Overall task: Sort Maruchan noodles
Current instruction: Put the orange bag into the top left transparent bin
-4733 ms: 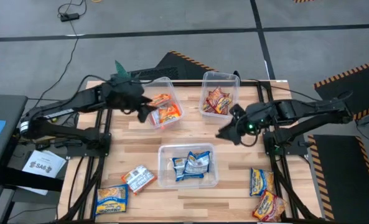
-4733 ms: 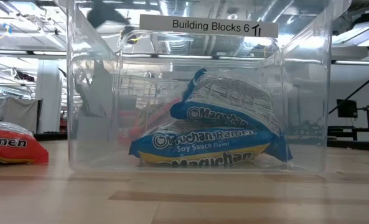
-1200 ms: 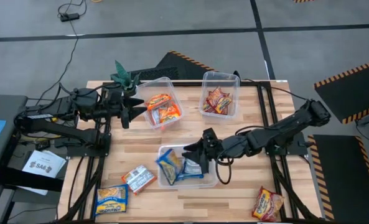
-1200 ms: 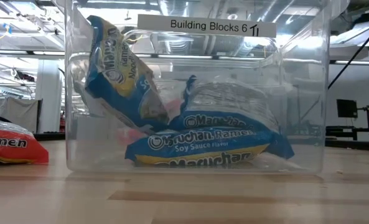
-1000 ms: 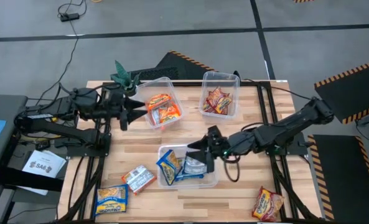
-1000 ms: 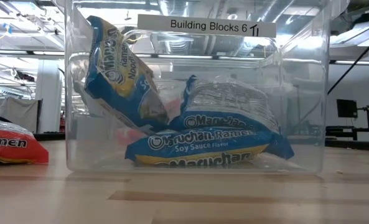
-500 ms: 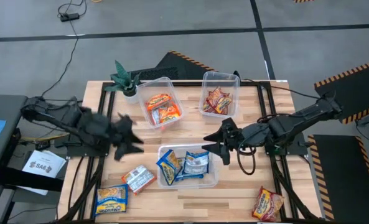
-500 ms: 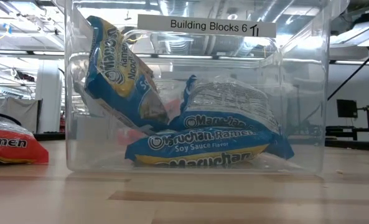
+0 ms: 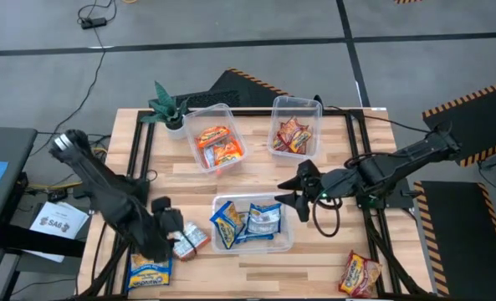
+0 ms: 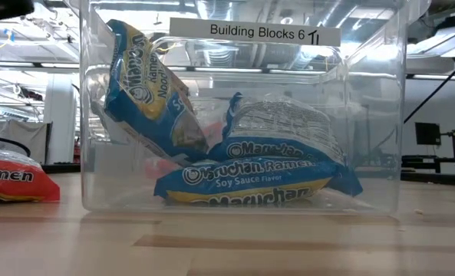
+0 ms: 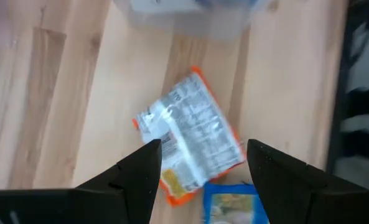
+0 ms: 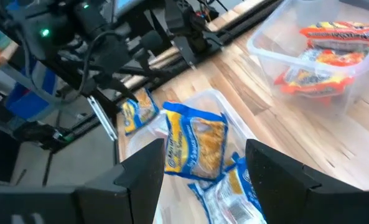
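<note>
A: Left gripper?
B: Fingers spread, empty, hanging over the light wooden slatted table directly above the orange-edged crinkly plastic noodle packet lying silver back up. At the gripper's 7 o'clock in the high view, a yellow-and-blue crinkly packet lies flat near the table's front edge.

A: Right gripper?
B: Fingers parted, nothing between them, hovering just beyond the clear rectangular plastic tub at table centre, which lies at its 8 o'clock.

A: Tub contents?
B: Blue-white crinkly noodle packets; one leans tilted against the wall, the others lie stacked.

A: Farther out?
B: From table centre, at 11 o'clock a second clear tub holds orange packets; at 1 o'clock a third holds red-orange ones. One red-orange packet, possibly overhanging the edge, lies at 4 o'clock.
</note>
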You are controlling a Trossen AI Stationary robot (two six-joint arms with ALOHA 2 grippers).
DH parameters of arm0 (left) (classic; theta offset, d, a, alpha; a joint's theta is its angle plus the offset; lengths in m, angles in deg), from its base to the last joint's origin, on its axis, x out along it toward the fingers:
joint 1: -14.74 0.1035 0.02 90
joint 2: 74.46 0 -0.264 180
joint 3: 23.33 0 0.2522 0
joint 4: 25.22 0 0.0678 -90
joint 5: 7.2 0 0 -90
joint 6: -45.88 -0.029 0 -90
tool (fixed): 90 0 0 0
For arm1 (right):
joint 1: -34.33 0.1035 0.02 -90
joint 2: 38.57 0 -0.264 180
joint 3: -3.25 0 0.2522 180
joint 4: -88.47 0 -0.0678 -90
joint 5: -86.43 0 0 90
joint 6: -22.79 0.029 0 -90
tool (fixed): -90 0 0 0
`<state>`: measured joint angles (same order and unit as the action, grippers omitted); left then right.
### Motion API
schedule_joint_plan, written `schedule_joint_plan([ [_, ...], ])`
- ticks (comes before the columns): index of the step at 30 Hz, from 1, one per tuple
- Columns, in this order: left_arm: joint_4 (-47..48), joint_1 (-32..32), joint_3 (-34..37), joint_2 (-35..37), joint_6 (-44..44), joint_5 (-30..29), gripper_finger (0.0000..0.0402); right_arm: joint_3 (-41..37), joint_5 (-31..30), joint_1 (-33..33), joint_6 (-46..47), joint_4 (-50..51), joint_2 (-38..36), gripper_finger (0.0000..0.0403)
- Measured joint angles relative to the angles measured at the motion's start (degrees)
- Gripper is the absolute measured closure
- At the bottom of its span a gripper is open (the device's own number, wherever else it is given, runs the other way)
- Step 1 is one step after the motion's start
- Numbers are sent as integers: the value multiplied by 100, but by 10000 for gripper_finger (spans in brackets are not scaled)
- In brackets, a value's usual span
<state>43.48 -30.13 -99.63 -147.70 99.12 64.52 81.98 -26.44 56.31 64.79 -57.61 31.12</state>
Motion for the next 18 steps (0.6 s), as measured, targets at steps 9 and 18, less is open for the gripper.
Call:
schedule_joint_plan([
  [9, -1181, -138, 457, -928, 319, 434, 180, 2, 0, -1, 14, 266, -2, 159],
  [18, -1754, -170, 1435, -762, 998, 258, 180, 2, 2, 0, 151, 441, -2, 159],
])
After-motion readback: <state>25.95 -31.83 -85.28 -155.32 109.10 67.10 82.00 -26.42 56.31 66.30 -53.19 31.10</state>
